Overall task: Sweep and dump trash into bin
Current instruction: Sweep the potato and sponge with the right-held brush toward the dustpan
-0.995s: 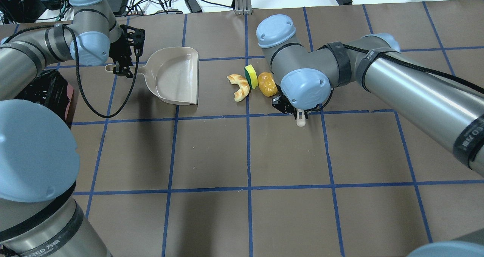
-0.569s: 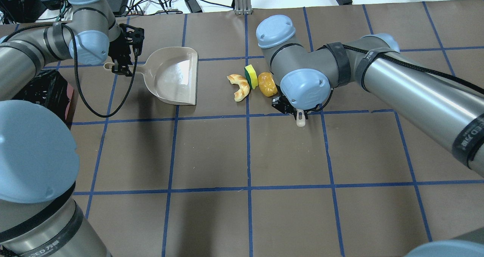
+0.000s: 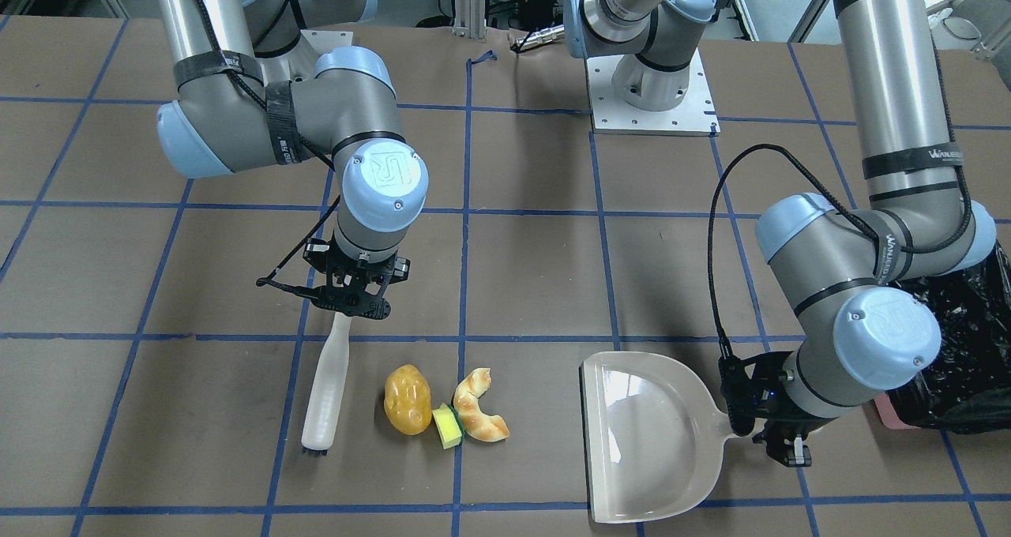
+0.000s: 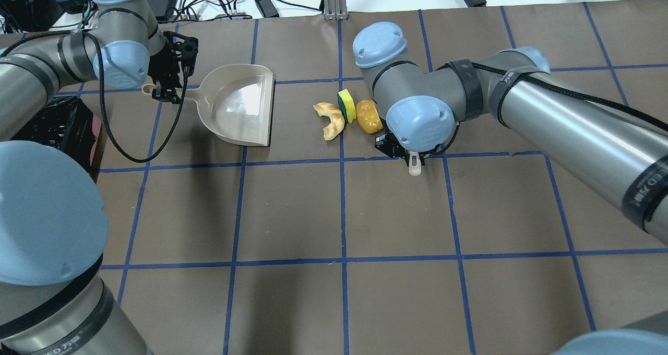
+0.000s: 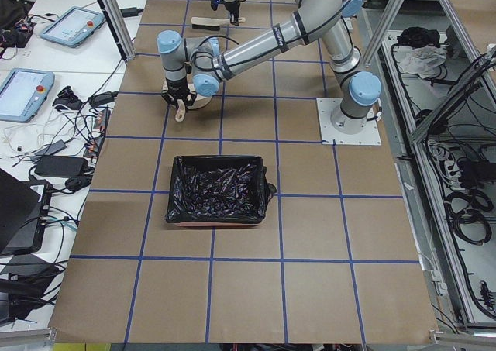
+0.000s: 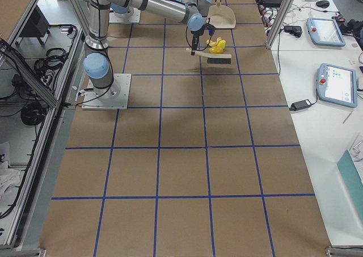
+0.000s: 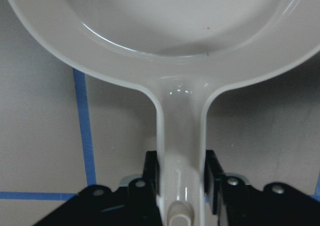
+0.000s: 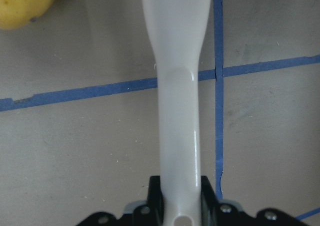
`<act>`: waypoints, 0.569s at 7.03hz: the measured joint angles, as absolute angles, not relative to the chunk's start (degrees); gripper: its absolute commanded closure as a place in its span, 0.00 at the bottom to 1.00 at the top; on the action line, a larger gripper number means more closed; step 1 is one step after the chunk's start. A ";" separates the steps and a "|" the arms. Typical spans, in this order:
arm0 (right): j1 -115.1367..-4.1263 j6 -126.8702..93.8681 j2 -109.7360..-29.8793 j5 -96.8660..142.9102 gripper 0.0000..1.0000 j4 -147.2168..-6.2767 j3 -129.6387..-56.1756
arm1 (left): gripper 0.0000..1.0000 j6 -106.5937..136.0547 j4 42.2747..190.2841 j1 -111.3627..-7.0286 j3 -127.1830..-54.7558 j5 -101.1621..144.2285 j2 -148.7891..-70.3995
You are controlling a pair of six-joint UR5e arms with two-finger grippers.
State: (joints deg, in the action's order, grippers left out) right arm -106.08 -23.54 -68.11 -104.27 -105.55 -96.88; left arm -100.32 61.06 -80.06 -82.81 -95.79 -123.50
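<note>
The left end effector (image 7: 180, 173) is clamped on the handle of the beige dustpan (image 3: 648, 434), whose mouth faces right toward the trash. The croissant (image 3: 478, 418), sponge (image 3: 448, 426) and potato (image 3: 407, 399) lie in a tight row on the worktop (image 4: 396, 214). The right end effector (image 8: 180, 196) grips the handle of the white brush (image 3: 324, 399), just right of the potato. The bin (image 5: 217, 160) sits at the left edge.

Clear gap between dustpan (image 4: 237, 104) and croissant (image 4: 334, 116)

Trash (image 3: 447, 428) lies between brush (image 3: 325, 391) and dustpan (image 3: 644, 434), the bin (image 5: 217, 161) beyond the dustpan.
</note>
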 measured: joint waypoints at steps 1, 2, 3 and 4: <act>-106.17 -23.76 -67.85 -104.20 0.98 -105.54 -96.97 | 0.83 -100.30 61.13 -80.20 -82.93 -95.85 -123.32; -106.43 -24.43 -67.23 -103.78 0.98 -105.52 -96.98 | 0.83 -100.27 61.16 -80.34 -83.08 -95.87 -123.18; -106.91 -25.09 -66.71 -102.96 0.98 -105.69 -96.92 | 0.83 -100.25 61.19 -80.38 -83.24 -95.89 -123.08; -107.63 -25.66 -66.47 -102.04 0.98 -106.39 -96.89 | 0.82 -100.26 61.26 -80.41 -83.40 -95.91 -122.95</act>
